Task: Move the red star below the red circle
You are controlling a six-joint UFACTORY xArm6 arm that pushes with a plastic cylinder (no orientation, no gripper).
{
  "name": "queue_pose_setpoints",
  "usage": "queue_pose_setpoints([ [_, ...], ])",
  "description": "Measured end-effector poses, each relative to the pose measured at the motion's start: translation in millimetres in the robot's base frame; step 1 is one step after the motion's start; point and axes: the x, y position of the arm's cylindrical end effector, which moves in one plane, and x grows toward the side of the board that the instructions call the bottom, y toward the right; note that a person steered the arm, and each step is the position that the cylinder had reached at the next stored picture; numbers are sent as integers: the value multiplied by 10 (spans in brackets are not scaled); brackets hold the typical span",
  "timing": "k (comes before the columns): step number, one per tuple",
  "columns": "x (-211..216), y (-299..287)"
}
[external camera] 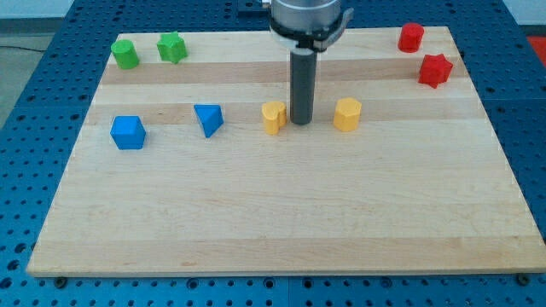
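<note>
The wooden desk (281,213) fills most of the view, lying on a blue perforated base (34,102). The arm's grey housing (305,17) enters at twelve o'clock, and from it the dark rod (302,81) drops straight down. There is no hand on this arm, so nothing opens, closes or grips; it ends only in my tip (301,122), which sits just above the desk's centre.

My tip stands between two yellow blocks: the yellow block on the left (273,117) lies just beside it at nine o'clock, close enough that I cannot tell whether they touch, and the yellow block on the right (347,113) is near it at three o'clock, clearly apart.

Further toward nine o'clock come the blue triangle (208,118) and then the blue cube (128,132). At about ten o'clock from my tip, near the desk's far corner, sit the green star (171,48) and the green circle (125,54), side by side.

The red star (435,70) lies at about two o'clock from my tip, well apart from it, near the desk's right edge. The red circle (411,37) sits at eleven o'clock from the star, close to it but not touching.
</note>
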Motion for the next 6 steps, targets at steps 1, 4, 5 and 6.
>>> queue_pose_setpoints([
  [1,-144,657],
  [4,-362,2967],
  [5,-631,2967],
  [6,-925,2880],
])
